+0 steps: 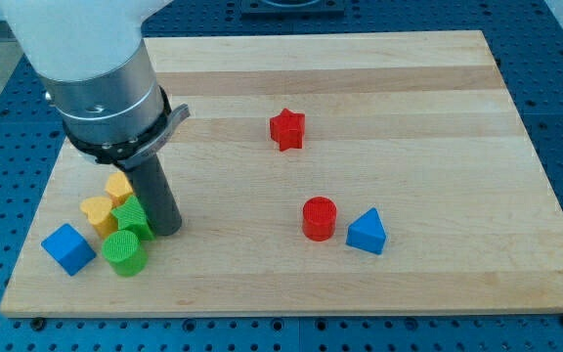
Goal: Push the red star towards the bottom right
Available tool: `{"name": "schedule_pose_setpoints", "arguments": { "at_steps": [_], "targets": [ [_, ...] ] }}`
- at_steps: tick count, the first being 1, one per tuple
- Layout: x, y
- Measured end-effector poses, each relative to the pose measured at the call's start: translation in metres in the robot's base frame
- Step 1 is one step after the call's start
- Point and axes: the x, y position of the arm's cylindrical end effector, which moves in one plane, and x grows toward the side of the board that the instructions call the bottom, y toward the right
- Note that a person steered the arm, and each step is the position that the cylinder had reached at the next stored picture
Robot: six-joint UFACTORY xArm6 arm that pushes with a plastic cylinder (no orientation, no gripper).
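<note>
Where the arm enters at the upper left of the frame, its white body comes down from the top edge, with the grey collar and the dark rod below it. No pincer on this arm: nothing to open, clench or grasp, just the rod. My tip (167, 231) sits low at the left of the wooden board (438, 284), and its very end is hard to separate from the shadow under it.

Cluster at lower left: green star-like block (131, 217) touches or nearly touches the rod's left side; I cannot tell which. Green cylinder (123, 252) just below it. Two yellow blocks above and left: one (118, 187) partly hidden behind the rod and the green block, shape unclear; the other (98, 212) looks heart-shaped. Blue cube (68, 248) at the far left of the group, near the board's edge.

Red star (286, 129) lies alone in the upper middle of the board, well apart from my tip, up and to the view's right of it. Red cylinder (319, 218) sits below the star, with a blue triangular block (367, 233) just beside it on the right.

No readable writing or labels anywhere.
</note>
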Motion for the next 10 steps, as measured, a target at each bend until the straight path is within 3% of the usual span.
{"name": "schedule_pose_setpoints", "arguments": {
  "at_steps": [1,3,5,7,10],
  "targets": [
    [-0.001,0.011],
    [-0.052,0.1],
    [-0.041,0.213],
    [-0.017,0.221],
    [0.004,0.163]
  ]
}}
